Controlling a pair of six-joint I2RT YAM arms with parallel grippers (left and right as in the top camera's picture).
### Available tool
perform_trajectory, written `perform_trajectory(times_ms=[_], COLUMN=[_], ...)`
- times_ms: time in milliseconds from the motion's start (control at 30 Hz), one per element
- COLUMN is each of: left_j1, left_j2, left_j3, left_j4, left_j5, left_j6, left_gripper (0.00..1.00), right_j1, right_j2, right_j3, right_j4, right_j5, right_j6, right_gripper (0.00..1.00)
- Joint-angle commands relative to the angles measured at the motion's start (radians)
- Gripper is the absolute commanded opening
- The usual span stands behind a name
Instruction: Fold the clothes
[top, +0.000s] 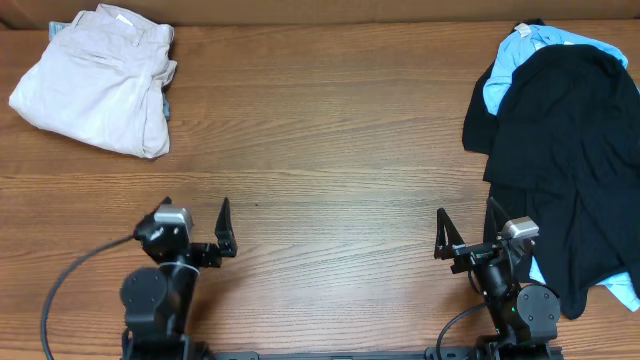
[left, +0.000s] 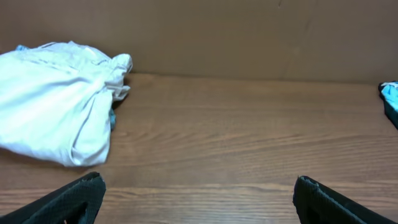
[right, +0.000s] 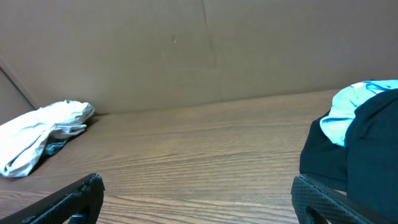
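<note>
The white cloth lies folded in a bundle at the far left of the table; it also shows in the left wrist view (left: 53, 109) and the right wrist view (right: 37, 134). A black garment (top: 575, 150) lies spread over a light-blue garment (top: 520, 55) at the right side; both show in the right wrist view, black (right: 354, 149) and light-blue (right: 351, 106). My left gripper (top: 195, 222) is open and empty near the front edge. My right gripper (top: 465, 232) is open and empty, its right finger beside the black garment's edge.
The wooden table (top: 320, 160) is backed by a brown cardboard wall (right: 186, 50). A bit of blue cloth (top: 166, 105) peeks out from under the white cloth. Cables run from both arm bases at the front edge.
</note>
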Motion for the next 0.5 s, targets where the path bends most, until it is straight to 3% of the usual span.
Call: perform_trajectory(times_ms=[0, 467], left_j1=[0.003, 0.002], left_j2=[-0.075, -0.271], left_j3=[-0.067, -0.212], left_j4=[0.029, 0.043], left_j5=[0.000, -0.069], left_j6=[-0.019, -0.026], left_gripper=[1.00, 1.00], right_j1=[0.009, 0.009], right_j2=[-0.012, -0.012], right_j3=[-0.010, -0.010], right_j4=[0.007, 0.007], right_j5=[-0.001, -0.001], right_j6=[0.000, 0.000], right_gripper=[1.00, 1.00])
